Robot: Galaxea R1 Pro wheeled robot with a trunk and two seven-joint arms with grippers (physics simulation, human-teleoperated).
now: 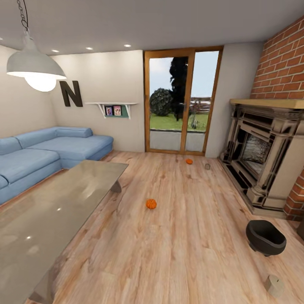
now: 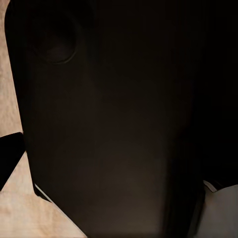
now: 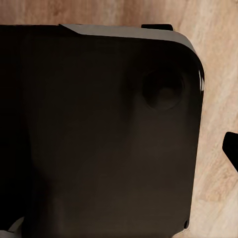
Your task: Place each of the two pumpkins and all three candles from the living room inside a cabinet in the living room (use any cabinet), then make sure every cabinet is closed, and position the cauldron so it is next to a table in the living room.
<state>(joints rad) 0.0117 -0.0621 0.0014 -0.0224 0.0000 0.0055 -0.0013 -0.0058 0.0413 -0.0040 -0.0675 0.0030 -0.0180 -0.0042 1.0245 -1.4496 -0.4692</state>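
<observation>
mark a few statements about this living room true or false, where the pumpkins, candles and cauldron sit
1. Both pumpkins lie on the wooden floor: the nearer pumpkin and the farther pumpkin. True.
2. The cauldron stands on the glass table. False: it sits on the floor near the fireplace.
3. A candle lies beside the farther pumpkin. True.
4. Another candle rests on the sofa. False: it is on the floor, close to the cauldron.

We see a glossy glass table (image 1: 55,211) mirroring ceiling lights, a pale wood-plank floor (image 1: 177,245) with a soft sheen, a matt black cauldron (image 1: 265,237), rough red brick wall (image 1: 280,63) and a blue cloth sofa (image 1: 46,152).
</observation>
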